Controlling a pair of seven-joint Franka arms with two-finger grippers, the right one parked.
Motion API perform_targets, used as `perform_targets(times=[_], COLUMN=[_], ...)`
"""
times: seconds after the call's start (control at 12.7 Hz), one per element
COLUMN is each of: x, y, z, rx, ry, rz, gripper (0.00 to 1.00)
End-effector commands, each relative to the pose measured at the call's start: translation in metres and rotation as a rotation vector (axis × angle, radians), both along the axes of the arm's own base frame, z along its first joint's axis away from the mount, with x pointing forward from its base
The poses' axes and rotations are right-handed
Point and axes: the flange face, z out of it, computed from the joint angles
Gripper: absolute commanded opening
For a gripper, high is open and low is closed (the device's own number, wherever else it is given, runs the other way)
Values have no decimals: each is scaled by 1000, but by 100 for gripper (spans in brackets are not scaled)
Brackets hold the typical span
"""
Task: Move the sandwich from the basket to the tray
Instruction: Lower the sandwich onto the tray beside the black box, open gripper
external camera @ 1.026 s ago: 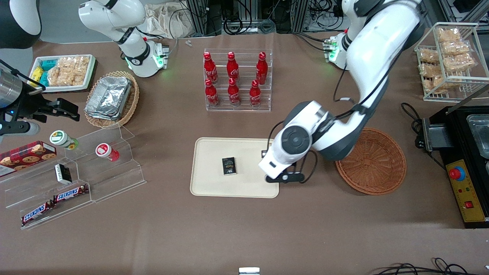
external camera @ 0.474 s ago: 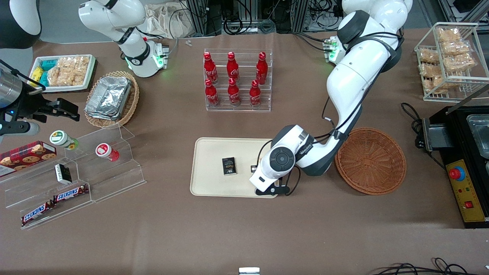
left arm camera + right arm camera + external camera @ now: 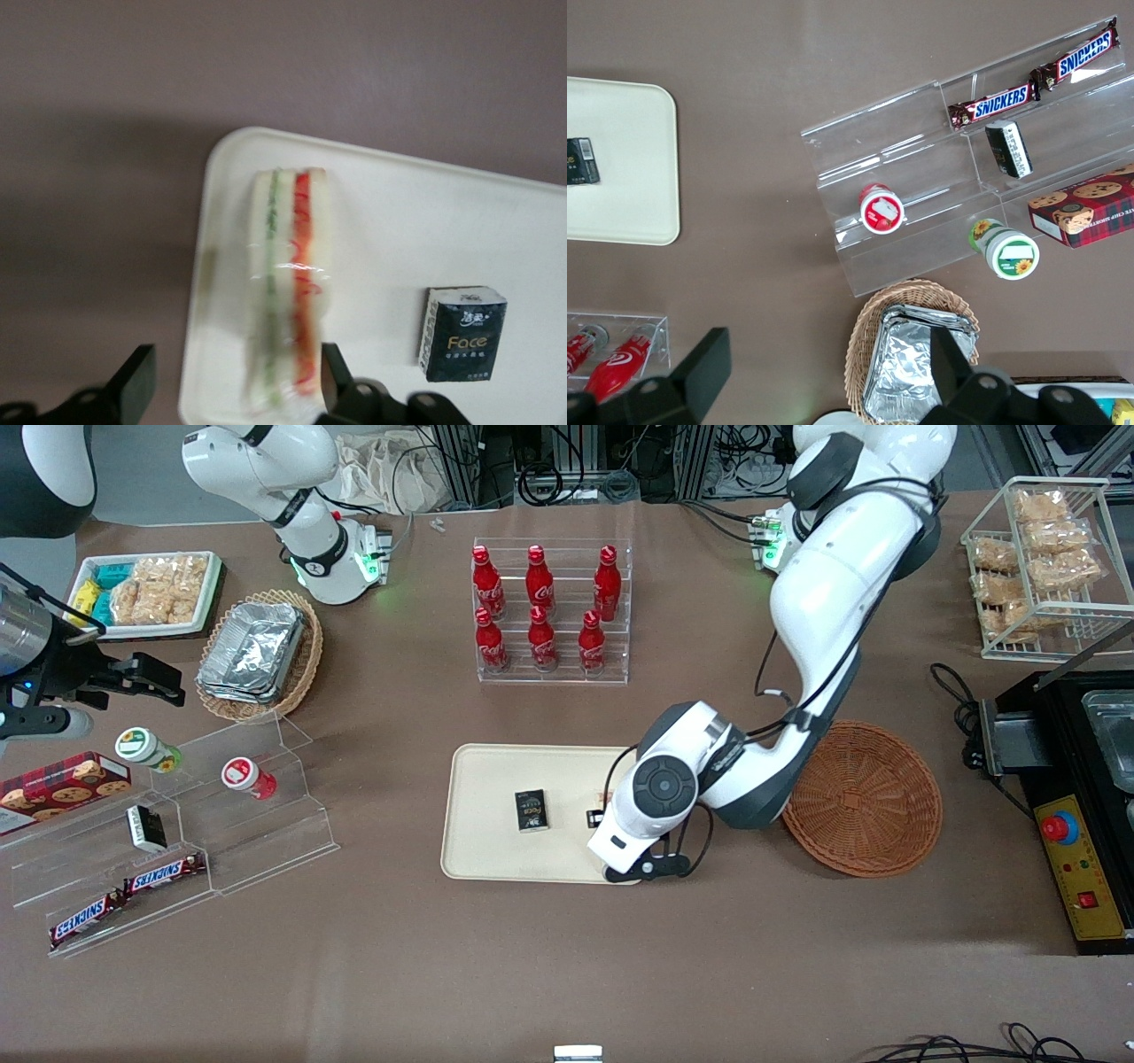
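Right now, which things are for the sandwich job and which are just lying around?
Job: white triangular sandwich on cream rectangular tray; brown round wicker basket; open hand over tray.
Lying about: small black packet, red bottles, Snickers bars.

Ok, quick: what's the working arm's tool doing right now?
Left tool: open, over the tray, fingers astride the sandwich lying there.

Left arm [image 3: 824,576]: glossy white shells over rounded links, dark grey collars at the joints, a round dark grey cap with concentric rings on the wrist housing [image 3: 664,784]. Thin black cables loop along the forearm and around the wrist. Base [image 3: 769,545] shows a green indicator light. The gripper [image 3: 235,390], sited above the tray corner nearest the basket, has black, angular fingers [image 3: 133,381] with visible screw holes.
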Motion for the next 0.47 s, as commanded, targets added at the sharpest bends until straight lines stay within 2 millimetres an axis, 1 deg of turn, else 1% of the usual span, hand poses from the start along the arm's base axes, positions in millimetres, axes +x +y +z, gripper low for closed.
perform_targets(times=[0.0,0.08,0.16,0.24,0.32,0.39], x=[12,7,6,5,-3,-11], y=[70,93,124,155,174,190], z=[73,98,110,131,150,163], rx=[77,125,152,121,110,128], ry=[25,58,85,94,88,79], rz=[82,95,89,50,-3,-34], gripper=[100,100,100,100,100,100])
